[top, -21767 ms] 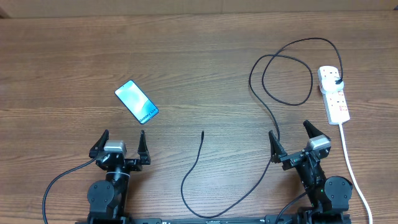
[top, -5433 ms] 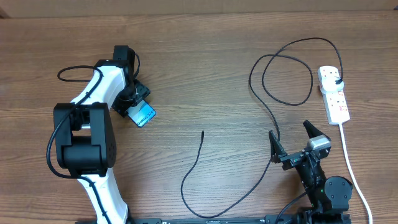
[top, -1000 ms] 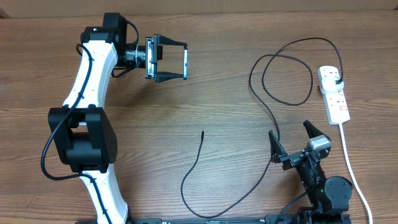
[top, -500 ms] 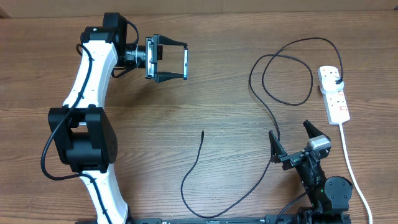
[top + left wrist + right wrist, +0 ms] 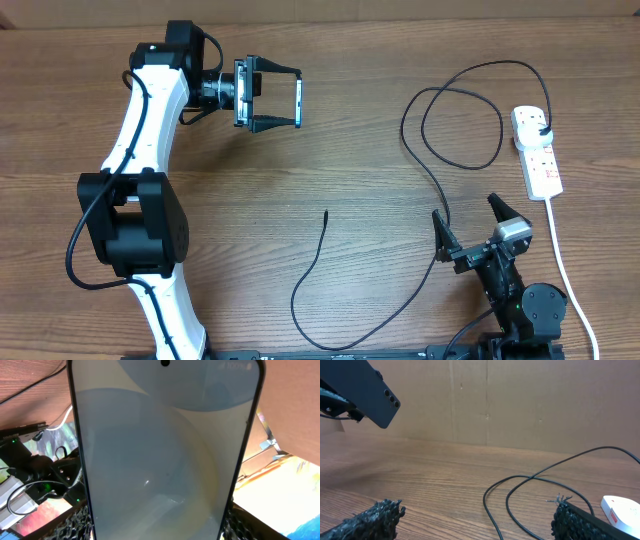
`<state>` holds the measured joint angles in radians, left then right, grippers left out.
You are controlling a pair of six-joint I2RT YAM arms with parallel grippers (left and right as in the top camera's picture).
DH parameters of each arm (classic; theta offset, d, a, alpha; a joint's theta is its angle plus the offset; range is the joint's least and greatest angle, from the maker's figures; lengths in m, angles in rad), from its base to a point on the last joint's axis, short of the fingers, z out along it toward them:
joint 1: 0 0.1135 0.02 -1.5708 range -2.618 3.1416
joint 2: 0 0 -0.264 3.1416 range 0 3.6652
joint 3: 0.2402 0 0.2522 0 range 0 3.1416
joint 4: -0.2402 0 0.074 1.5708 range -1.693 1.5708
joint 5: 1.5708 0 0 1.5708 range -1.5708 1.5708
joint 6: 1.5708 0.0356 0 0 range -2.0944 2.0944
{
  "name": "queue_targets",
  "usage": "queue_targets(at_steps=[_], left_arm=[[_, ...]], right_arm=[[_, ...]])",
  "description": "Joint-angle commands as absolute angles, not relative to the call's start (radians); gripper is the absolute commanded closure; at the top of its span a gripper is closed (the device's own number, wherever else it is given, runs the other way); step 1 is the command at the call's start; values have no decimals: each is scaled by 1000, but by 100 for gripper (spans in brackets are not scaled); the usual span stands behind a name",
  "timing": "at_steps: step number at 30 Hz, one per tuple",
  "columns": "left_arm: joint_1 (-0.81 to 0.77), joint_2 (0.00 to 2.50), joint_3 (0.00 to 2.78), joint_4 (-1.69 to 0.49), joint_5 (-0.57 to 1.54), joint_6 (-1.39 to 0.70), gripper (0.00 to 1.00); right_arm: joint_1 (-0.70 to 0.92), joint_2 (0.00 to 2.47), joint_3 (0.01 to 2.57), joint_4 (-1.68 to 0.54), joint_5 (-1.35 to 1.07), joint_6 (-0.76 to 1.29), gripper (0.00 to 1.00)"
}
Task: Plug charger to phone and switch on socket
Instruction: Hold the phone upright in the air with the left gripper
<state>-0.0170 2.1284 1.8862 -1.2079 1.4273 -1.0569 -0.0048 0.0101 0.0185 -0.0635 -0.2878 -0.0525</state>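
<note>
My left gripper [image 5: 272, 98] is shut on the phone [image 5: 299, 101] and holds it on edge in the air over the far left of the table. The phone's pale screen [image 5: 160, 450] fills the left wrist view; its dark back [image 5: 367, 391] shows high in the right wrist view. The charger, a thin black cable [image 5: 430, 180], loops across the table, its connector tip [image 5: 327, 213] lying free in the middle and its black plug [image 5: 541, 131] in the white socket strip [image 5: 537, 152] at the far right. My right gripper [image 5: 475, 238] is open and empty near the front edge.
The strip's white cord [image 5: 565, 270] runs down the right side past my right arm. The cable loops [image 5: 530, 495] lie on the wood just ahead of my right fingers. A cardboard wall [image 5: 520, 400] stands behind the table.
Since 5.4 s ago the left gripper has lifted the phone off the table and turned it on edge. Nothing has moved in the last second.
</note>
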Motion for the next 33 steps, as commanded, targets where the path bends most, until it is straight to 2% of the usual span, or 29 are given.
queue_targets(at_steps=[1,33], left_arm=[[-12,2122,1917,-1208,1459,-1071,96],[-12,2122,1917,-1208,1386,-1074,96]], right_arm=[[1,3,8,-59,-281,-54,0],[1,3,8,-59,-281,-54,0]])
